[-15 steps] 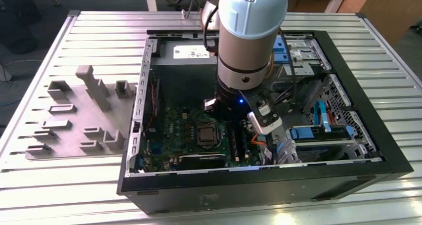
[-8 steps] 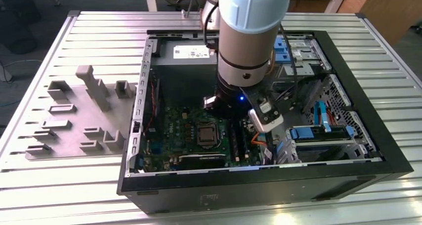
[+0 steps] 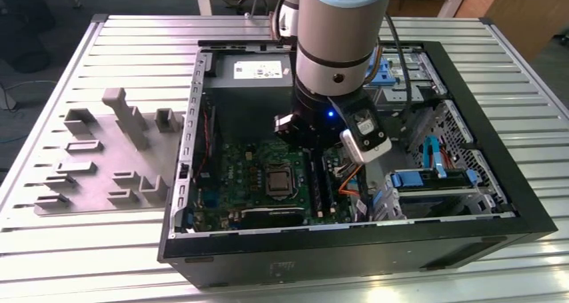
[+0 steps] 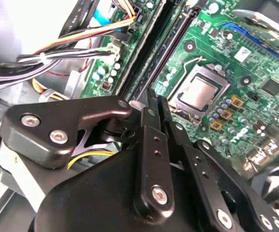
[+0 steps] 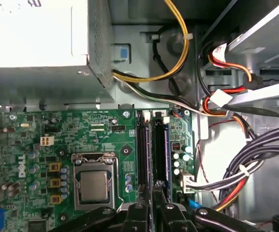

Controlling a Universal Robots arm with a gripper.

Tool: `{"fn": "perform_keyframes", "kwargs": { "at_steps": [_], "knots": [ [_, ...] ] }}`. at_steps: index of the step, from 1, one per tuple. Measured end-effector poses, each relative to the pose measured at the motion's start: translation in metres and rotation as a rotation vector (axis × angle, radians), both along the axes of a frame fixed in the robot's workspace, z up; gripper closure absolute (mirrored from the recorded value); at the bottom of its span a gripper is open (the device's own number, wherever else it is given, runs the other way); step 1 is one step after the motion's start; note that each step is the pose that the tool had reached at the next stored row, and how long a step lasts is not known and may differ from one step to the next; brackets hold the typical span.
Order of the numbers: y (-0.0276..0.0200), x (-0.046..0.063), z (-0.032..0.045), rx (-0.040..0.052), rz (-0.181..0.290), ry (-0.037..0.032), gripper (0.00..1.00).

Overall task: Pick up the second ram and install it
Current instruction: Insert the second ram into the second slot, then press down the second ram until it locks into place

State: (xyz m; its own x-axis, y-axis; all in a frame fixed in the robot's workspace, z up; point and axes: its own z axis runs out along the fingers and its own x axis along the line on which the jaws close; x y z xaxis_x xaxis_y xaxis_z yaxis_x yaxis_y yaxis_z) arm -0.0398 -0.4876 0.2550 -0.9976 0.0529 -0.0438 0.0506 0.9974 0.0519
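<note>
The jaws are drawn together, fingers [image 4: 151,145] pressed side by side, and sit low over the motherboard [image 5: 57,140], right above the long black memory slots [image 5: 151,154]. Whether a thin board is pinched edge-on between them I cannot tell; nothing blue-green shows between the fingers in either wrist view. In the first wrist view the gripper [image 5: 151,215] lines up with the slots, which run straight away from the fingertips. One slot appears to carry a stick with a bluish edge [image 5: 165,154], probably the second ram, standing in its slot just past the jaws; so the install looks far along, with the jaws likely pressing or seating it, though full seating is not visible.

Beside the slots lies the processor in its socket [image 5: 94,186]. Farther out are bundled cables [image 5: 236,174] and the power supply [image 5: 37,34]. In the exterior view the arm [image 3: 338,56] reaches down into the open computer case [image 3: 498,176] on the slatted bench [image 3: 53,230].
</note>
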Motion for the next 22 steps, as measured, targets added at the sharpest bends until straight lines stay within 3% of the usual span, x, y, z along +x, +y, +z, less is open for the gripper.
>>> {"fn": "perform_keyframes", "kwargs": {
  "at_steps": [6, 8, 22],
  "knots": [
    [0.0000, 0.0000, 0.0001, 0.0001, 0.000, 0.0000, 0.82],
    [0.0000, 0.0000, 0.0001, 0.0000, 0.000, 0.0000, 0.89],
    [0.0000, 0.0000, 0.0007, 0.0000, 0.000, 0.0000, 0.89]
  ]
}}
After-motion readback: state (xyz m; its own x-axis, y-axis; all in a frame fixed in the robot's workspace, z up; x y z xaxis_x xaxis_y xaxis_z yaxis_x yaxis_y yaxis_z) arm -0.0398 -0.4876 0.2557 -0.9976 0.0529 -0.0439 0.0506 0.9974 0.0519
